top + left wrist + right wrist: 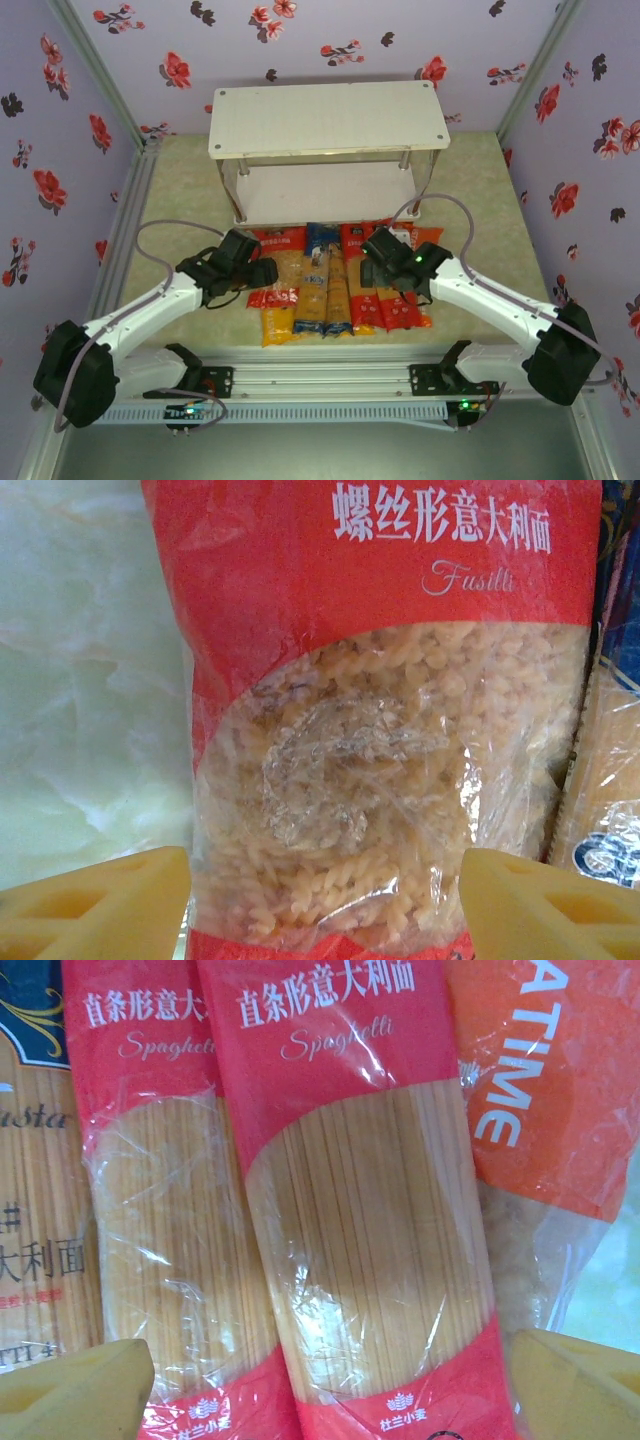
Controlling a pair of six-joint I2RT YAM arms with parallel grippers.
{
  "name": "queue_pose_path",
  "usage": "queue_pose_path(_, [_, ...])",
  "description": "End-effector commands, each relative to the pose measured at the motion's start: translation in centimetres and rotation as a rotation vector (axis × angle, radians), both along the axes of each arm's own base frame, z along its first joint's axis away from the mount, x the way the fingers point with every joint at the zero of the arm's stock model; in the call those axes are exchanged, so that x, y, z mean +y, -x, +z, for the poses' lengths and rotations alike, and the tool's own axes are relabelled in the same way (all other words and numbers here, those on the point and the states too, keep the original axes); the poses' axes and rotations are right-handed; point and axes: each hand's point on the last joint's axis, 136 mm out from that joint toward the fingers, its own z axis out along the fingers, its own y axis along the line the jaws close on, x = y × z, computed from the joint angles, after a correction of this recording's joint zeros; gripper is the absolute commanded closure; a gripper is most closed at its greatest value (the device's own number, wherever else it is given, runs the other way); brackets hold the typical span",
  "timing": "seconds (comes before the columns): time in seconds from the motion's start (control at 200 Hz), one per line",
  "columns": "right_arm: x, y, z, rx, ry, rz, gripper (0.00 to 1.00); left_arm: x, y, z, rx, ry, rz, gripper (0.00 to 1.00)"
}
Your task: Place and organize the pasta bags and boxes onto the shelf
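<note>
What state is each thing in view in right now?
shelf, upright, both tiers bare.
pasta packs, lying flat side by side in front of the shelf.
fusilli bag, flat, label up, not gripped.
red spaghetti pack, flat, label up, not gripped.
left gripper, open, over the fusilli bag.
right gripper, open, over the red spaghetti pack.
</note>
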Motion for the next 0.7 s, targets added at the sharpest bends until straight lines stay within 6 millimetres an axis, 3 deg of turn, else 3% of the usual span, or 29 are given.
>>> queue_pose_path(0.0, [0.8, -0.7, 1.2, -0.030, -0.018, 0.012, 0.07, -0.6, -0.4, -0.7, 0.008, -0.001, -0.041, 0.28])
queue_pose_path(0.695, [0.8, -1.6, 1.5, -0.044, 0.017, 0.010, 0.03, -4.0, -2.1, -2.2, 0.049, 0.035, -0.144, 0.24])
